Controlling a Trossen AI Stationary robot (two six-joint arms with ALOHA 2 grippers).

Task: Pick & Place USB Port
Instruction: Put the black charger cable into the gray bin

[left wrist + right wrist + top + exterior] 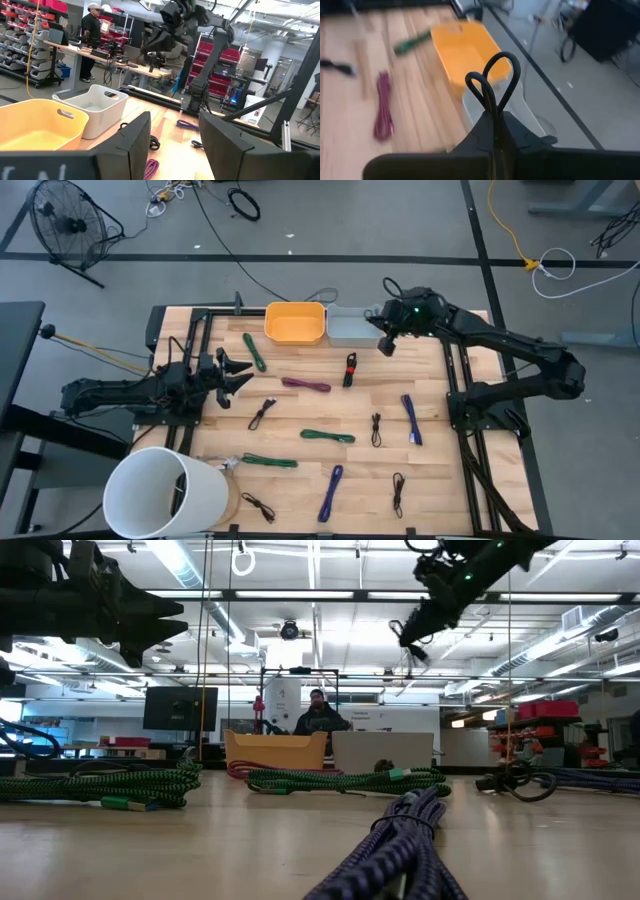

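Cable: a black cable (493, 82) was pinched in the right end effector (495, 117), its loops sticking out past the closed fingers, above the grey bin (350, 328).
Right end effector: raised over the tabletop's far edge, clamped on the cable.
Left end effector: (238, 373) fingers spread, gripping nothing, at the tabletop's left side.
Tabletop: (440, 480) pale wood planks framed by black rails.
Room: grey floor, a fan (66, 223), shelving, a person (318, 715) behind the bins.
Bins: two, an orange bin (295, 322) touching the grey one.
Bucket: one, white (165, 492), at the near left corner.
Cables on tabletop: about twelve; three green, two blue, one maroon, the rest black.
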